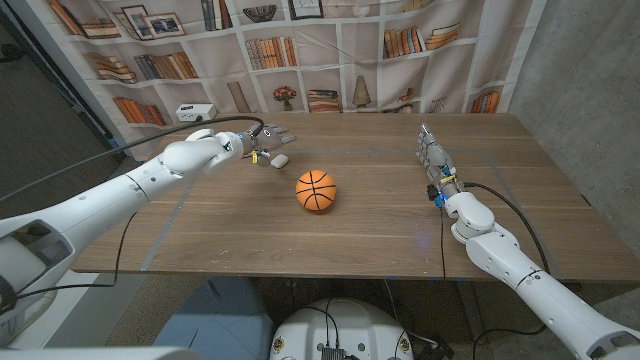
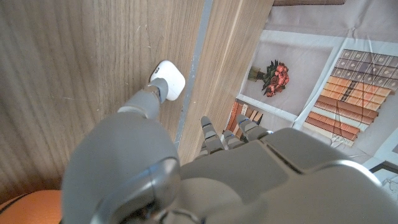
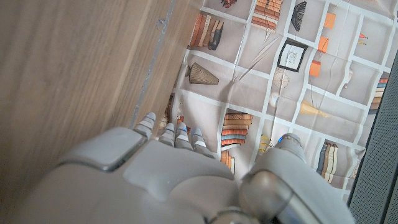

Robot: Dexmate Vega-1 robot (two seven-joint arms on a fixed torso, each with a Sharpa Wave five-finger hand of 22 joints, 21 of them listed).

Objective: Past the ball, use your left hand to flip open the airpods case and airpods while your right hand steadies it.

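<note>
A small white airpods case (image 1: 280,159) lies shut on the wooden table (image 1: 380,225), beyond and left of an orange basketball (image 1: 316,190). My left hand (image 1: 258,141) hovers just left of the case with its fingers spread. In the left wrist view the thumb tip (image 2: 148,99) reaches to the case (image 2: 169,78) and seems to touch its side, while the other fingers (image 2: 217,134) point past the table's far edge. My right hand (image 1: 433,158) stands far to the right of the ball, fingers straight and holding nothing; its fingers (image 3: 171,130) show in the right wrist view.
A bookshelf-print backdrop (image 1: 330,50) hangs behind the table's far edge. A pale line (image 1: 170,215) runs across the table under my left arm. Bare wood lies between the ball and my right hand.
</note>
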